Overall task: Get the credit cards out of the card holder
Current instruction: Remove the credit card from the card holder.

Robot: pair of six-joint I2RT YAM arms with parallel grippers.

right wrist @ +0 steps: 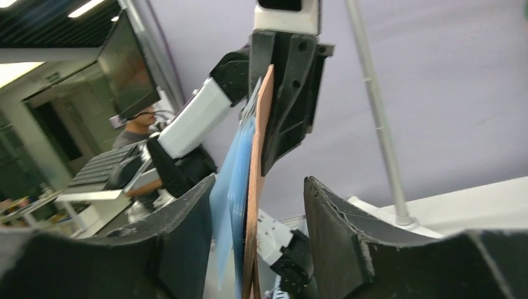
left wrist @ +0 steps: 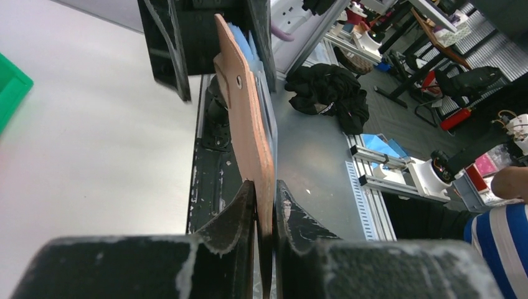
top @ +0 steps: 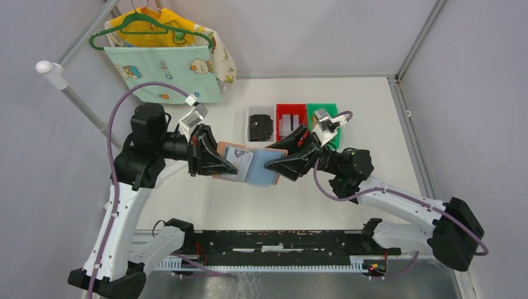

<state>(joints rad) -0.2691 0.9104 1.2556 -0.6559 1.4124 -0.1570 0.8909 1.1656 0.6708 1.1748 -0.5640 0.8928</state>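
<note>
The card holder [top: 266, 169] is held open in the air above the middle of the table, pinkish-tan outside [left wrist: 249, 118], blue sleeves inside [right wrist: 231, 180]. A pale credit card [top: 241, 163] shows in its left half. My left gripper [top: 230, 167] is shut on the holder's left edge; in the left wrist view its jaws [left wrist: 266, 194] pinch the tan leather. My right gripper [top: 272, 164] stands open around the right half. In the right wrist view [right wrist: 259, 185] one finger [right wrist: 187, 212] lies against the blue sleeves and the other finger [right wrist: 336, 218] stands apart from the leather.
Three small bins stand at the back: a white one [top: 251, 112] holding a black blocky item [top: 260, 127], a red one [top: 290, 108] with grey cards [top: 288, 123], and a green one [top: 313, 109]. A green hanger with patterned cloth [top: 165, 59] hangs at the back left.
</note>
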